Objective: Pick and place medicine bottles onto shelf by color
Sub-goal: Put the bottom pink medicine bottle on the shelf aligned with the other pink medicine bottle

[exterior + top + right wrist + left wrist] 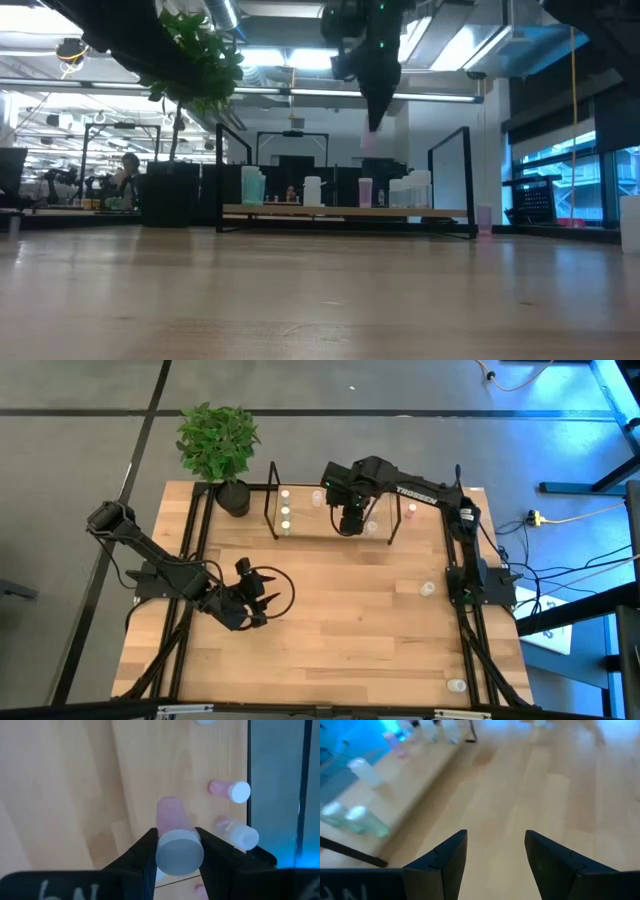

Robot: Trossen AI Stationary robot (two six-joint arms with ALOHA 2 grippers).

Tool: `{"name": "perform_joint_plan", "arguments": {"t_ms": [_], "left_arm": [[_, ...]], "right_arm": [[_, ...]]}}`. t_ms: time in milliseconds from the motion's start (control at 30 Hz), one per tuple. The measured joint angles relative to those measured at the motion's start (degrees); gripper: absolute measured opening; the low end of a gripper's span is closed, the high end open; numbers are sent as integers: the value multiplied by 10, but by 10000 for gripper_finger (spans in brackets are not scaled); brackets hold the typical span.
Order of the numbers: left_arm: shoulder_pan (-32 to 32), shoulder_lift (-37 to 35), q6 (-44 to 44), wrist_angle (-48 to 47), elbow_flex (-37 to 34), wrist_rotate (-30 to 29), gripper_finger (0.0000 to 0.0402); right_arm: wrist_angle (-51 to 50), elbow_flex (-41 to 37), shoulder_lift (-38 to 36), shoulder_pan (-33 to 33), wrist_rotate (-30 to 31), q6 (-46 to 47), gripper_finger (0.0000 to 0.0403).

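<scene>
A: Presently, where is the right pincer?

B: Raised above the light wooden shelf in its thin black wire frame, near that shelf's right half. It is clenched on a pale pink translucent bottle with a white cap; in the low view the bottle hangs clear of the board.

A: Anything already on the shelf?

B: Several small pale bottles stand along it. Three greenish ones sit near the left end, and a pink one stands near the middle.

A: Off the shelf?

B: A clear bottle lies on the wooden surface by the right arm's base, another near the front right corner.

A: Left pincer?

B: Released, fingers apart, nothing between them, raised over the surface's left side. A potted green plant stands at the rear left corner.
</scene>
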Motion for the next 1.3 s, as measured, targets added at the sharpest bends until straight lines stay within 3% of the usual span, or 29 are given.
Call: {"name": "perform_joint_plan", "arguments": {"t_ms": [300,1300], "left_arm": [[0,0,-14,1,0,-105,194],[1,0,-14,0,0,-106,194]], "right_arm": [[1,0,45,-13,3,-80,123],[36,0,113,-51,1,-147,123]]}}
